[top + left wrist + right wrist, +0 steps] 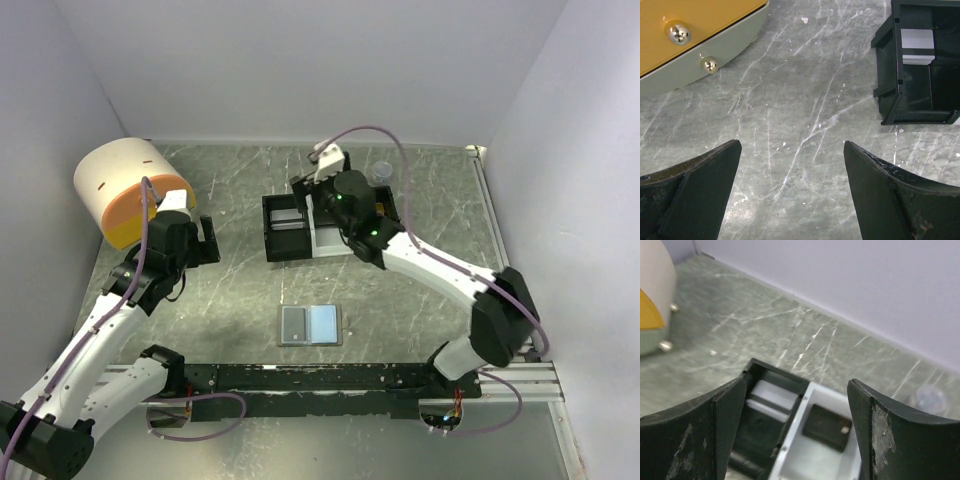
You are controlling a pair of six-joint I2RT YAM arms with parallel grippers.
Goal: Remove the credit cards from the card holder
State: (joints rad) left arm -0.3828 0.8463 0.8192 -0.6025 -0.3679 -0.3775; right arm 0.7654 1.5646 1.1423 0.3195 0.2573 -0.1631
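The card holder [311, 324] lies open and flat on the marble table, a grey leaf on the left and a pale blue leaf on the right, with neither gripper near it. My right gripper [310, 200] [796, 382] hangs open above the black-and-white tray [270, 240]. Below it a dark card [826, 426] lies in the white middle compartment [815, 460]. Pale cards [771, 395] [917, 46] lie in the black left compartment. My left gripper [208, 240] [791, 144] is open over bare table, left of the tray [890, 75].
A large cream and orange round container [125, 190] [690, 40] stands at the back left, close to my left arm. A small clear cup [381, 170] [929, 400] sits behind the tray. Walls enclose the table on three sides.
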